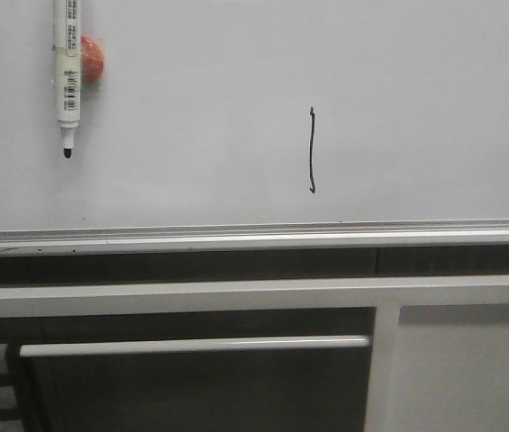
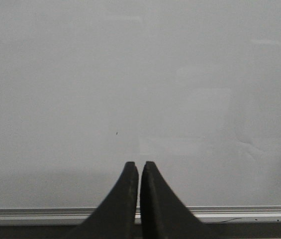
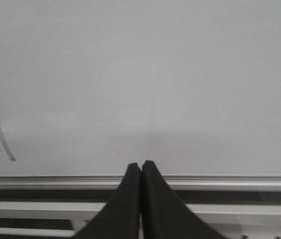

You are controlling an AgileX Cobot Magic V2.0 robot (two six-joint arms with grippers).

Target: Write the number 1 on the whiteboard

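1. Left gripper [image 2: 139,167]: fingers pressed together, nothing between them, facing bare whiteboard [image 2: 140,89] just above the tray rail [image 2: 259,215].
2. Right gripper [image 3: 140,167]: closed too, empty, tips over the rail line.
3. The number 1 [image 1: 311,150] is on the board right of centre, a thin black wavy vertical stroke with a small hook at the bottom; it shows blurred at the edge of the right wrist view [image 3: 3,139].
4. Marker [image 1: 67,76] hangs tip down at the board's upper left, against a red-orange blob [image 1: 92,58], well apart from the stroke; neither gripper holds it.
5. Judgement: writing looks done.
6. Handling: marker likely light, rigid, with a smooth, somewhat slippery barrel; grip mid-barrel at the label, away from the tip. Fresh ink smears, so keep fingers off the stroke.
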